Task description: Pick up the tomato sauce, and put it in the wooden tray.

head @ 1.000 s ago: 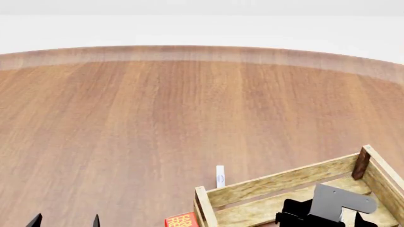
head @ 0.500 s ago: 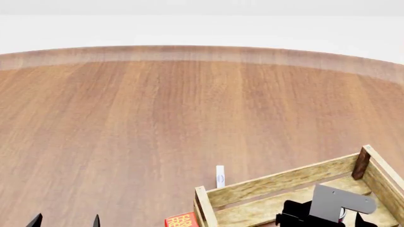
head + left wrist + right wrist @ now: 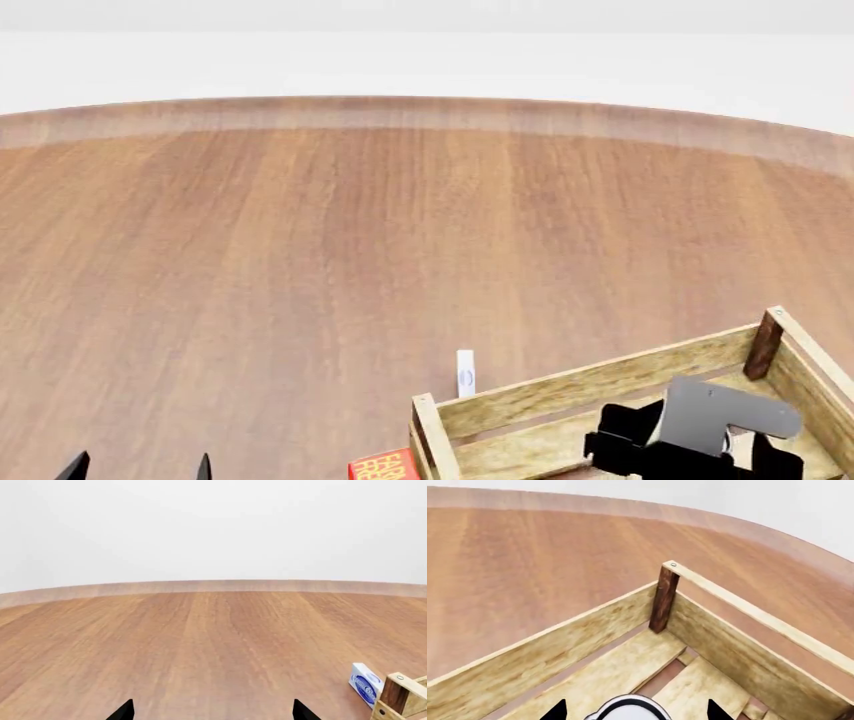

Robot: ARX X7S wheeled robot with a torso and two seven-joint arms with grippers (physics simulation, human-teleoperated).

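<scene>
Can in the crate
Right gripper (image 3: 634, 711) has released the tomato sauce (image 3: 627, 707) in the wooden tray (image 3: 594, 670); rise clear of the can (left gripper (image 3: 212, 711) fingers wide, empty).

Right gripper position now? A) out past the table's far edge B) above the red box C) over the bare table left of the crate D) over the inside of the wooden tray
D: in the head view the right gripper sits within the walls of the wooden tray, and the right wrist view looks down on the tray's slatted floor and corner post.
</scene>
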